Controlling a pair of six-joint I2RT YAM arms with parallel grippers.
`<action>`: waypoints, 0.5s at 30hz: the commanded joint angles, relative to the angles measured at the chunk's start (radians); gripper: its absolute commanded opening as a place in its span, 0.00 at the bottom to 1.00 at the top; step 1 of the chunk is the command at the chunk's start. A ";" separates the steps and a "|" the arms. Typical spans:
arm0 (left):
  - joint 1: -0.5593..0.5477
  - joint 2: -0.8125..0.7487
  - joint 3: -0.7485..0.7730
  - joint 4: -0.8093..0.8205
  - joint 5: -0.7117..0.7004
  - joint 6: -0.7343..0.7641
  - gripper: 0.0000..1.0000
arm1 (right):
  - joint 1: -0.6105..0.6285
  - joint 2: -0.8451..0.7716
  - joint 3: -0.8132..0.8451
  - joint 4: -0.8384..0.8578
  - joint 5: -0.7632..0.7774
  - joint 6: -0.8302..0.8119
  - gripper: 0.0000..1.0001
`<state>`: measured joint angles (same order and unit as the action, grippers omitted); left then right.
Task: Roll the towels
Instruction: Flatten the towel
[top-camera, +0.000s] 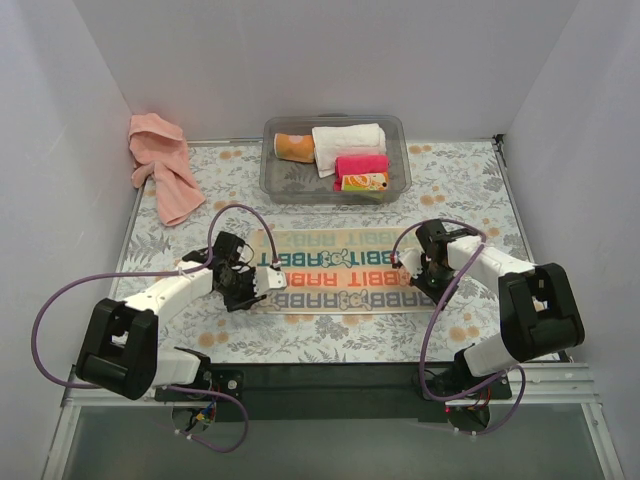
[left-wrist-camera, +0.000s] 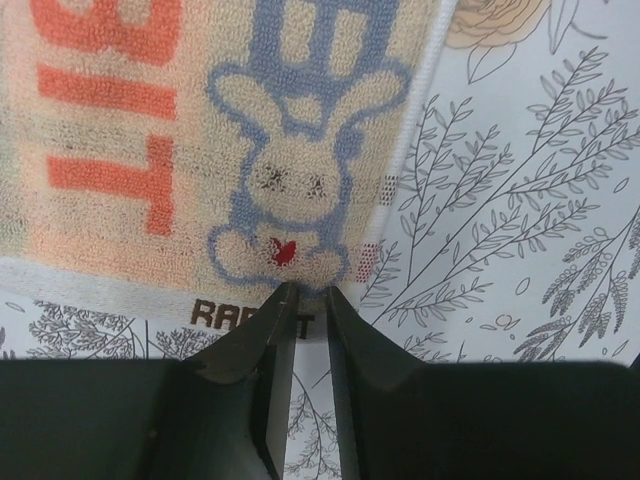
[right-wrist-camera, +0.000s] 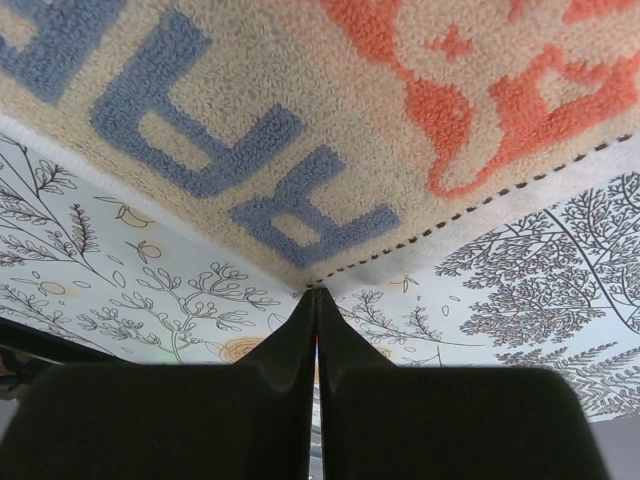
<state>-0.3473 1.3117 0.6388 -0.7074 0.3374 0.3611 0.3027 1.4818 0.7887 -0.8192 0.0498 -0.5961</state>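
Top external view: patterned towel (top-camera: 345, 272) spread flat on the table (top-camera: 470, 190), long axis running left to right between the arms, one short end toward each. Left gripper (top-camera: 268, 282) at the left end, tips against the white hem, narrowed to a slim gap; hem pinched or not, impossible to tell. Right gripper (top-camera: 403, 260) at a right-end corner, pressed fully together, corner meeting its tips. Salmon-pink towel (top-camera: 160, 165) crumpled at the far left, well apart, nearer the left arm.
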 joint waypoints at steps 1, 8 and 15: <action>0.060 0.021 -0.031 -0.101 -0.143 0.059 0.17 | 0.006 0.028 -0.008 -0.021 -0.030 -0.011 0.03; 0.082 -0.017 -0.013 -0.138 -0.114 0.096 0.19 | 0.023 0.002 0.046 -0.063 -0.091 -0.024 0.06; 0.082 -0.048 0.214 -0.202 0.138 0.010 0.44 | -0.007 -0.126 0.204 -0.057 -0.231 0.031 0.32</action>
<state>-0.2703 1.2987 0.7364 -0.8810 0.3698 0.4103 0.3130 1.4380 0.8783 -0.8764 -0.0765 -0.5903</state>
